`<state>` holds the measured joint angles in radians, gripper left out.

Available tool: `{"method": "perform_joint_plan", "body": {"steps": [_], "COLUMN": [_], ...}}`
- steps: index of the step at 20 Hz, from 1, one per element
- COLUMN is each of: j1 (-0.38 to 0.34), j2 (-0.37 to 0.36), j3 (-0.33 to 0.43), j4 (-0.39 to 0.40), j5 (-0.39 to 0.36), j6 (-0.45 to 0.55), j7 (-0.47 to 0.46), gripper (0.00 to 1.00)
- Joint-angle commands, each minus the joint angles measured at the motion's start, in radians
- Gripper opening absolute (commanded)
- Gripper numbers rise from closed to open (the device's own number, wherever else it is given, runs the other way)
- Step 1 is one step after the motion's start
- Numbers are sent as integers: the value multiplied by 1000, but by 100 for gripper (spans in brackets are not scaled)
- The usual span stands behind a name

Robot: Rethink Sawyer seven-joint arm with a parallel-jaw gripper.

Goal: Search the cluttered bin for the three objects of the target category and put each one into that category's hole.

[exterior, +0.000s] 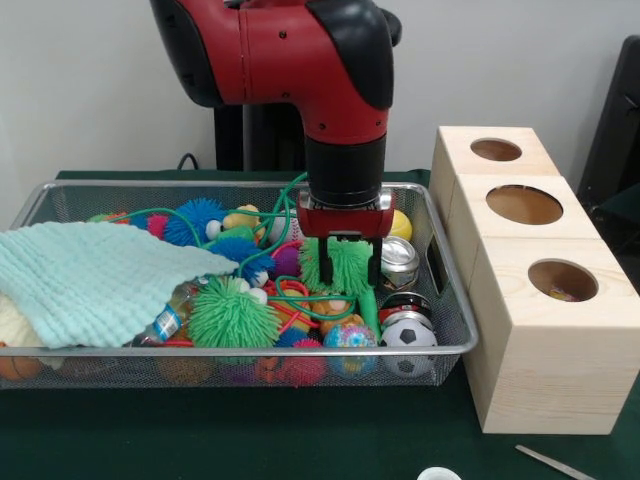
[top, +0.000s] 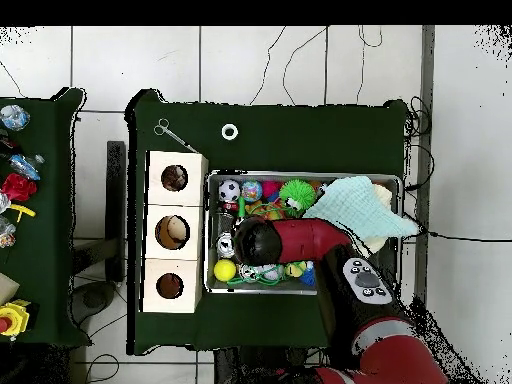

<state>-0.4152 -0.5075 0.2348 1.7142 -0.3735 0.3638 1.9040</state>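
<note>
Lots of random stuff around here. There's a mint-green waffle cloth [exterior: 95, 282] draped over the left end of the pile, with a fuzzy green spiky ball [exterior: 232, 314] poking out right next to it. A little soccer ball [exterior: 408, 334] sits in the near right corner, a shiny metal can [exterior: 399, 262] just behind it, and a yellow ball [exterior: 401, 224] further back. Out on the dark green table [exterior: 250, 440] there's a pair of metal scissors [top: 172, 133] and a small white ring [top: 230, 131] near each other. A second table at the side holds more toys, including a red one [top: 17, 187].
</note>
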Motion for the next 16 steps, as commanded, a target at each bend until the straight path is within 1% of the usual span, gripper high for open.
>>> {"method": "perform_joint_plan", "body": {"steps": [1,5,8,9,11,13,14,15,16], "j1": [-17,-26,-27,-20,-13,11,24,13,11], "j2": [-40,-52,-26,-9,0,13,19,36,52], "j3": [41,21,12,3,-9,-38,-53,-37,-46], "j4": [134,149,135,120,114,87,73,59,53], "j5": [47,21,-14,-23,-32,-49,-58,-88,-85], "j6": [73,114,100,95,70,79,84,48,23], "j7": [78,24,-5,-5,5,5,5,-30,-11], "gripper": [100,100,100,100,100,100,0,0,0]}}
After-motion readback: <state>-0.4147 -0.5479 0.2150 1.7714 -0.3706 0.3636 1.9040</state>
